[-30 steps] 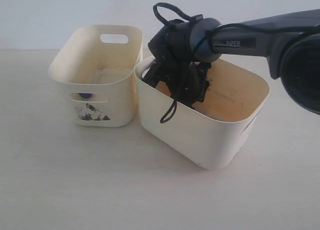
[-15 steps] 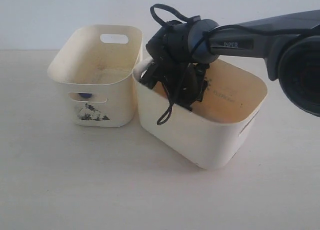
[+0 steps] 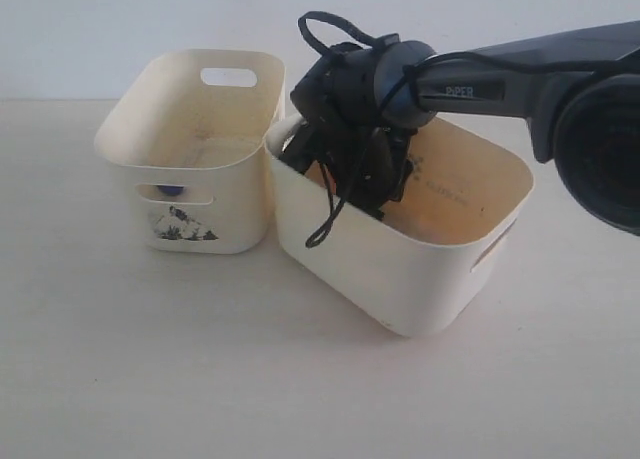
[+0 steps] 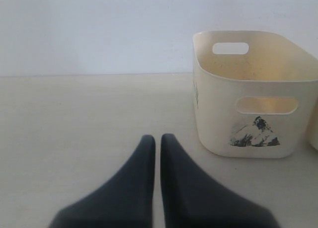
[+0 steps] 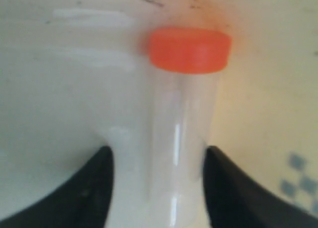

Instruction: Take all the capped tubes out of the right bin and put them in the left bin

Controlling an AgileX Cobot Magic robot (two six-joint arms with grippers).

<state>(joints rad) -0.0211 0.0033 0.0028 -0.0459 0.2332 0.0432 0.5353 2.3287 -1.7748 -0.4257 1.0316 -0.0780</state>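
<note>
Okay so the right gripper (image 5: 158, 152) has crept toward the left bin (image 3: 235, 204), nudging the right bin (image 3: 380, 269) along, and its jaws sit apart around an orange-capped tube (image 5: 181, 114), so I'd say no real grab yet.

Reads "PiPER" in pale letters on the dark arm (image 3: 462, 92), far right, above the right bin (image 3: 380, 269). Faint dark print (image 3: 440, 187) along the far inner wall of the same bin, one short line (too blurred to make out). On the near wall of the left bin (image 3: 240, 179), below the slot handle, a black-and-white sticker (image 3: 183, 225): a picture only, with no letters or numbers to read. Around the corner from the sticker, on a side wall, a small dark mark (image 4: 196, 95), unreadable. In the right wrist view, a cluster of small blue-grey squares (image 5: 296, 176) on the right bin's wall: pattern, not text.
</note>
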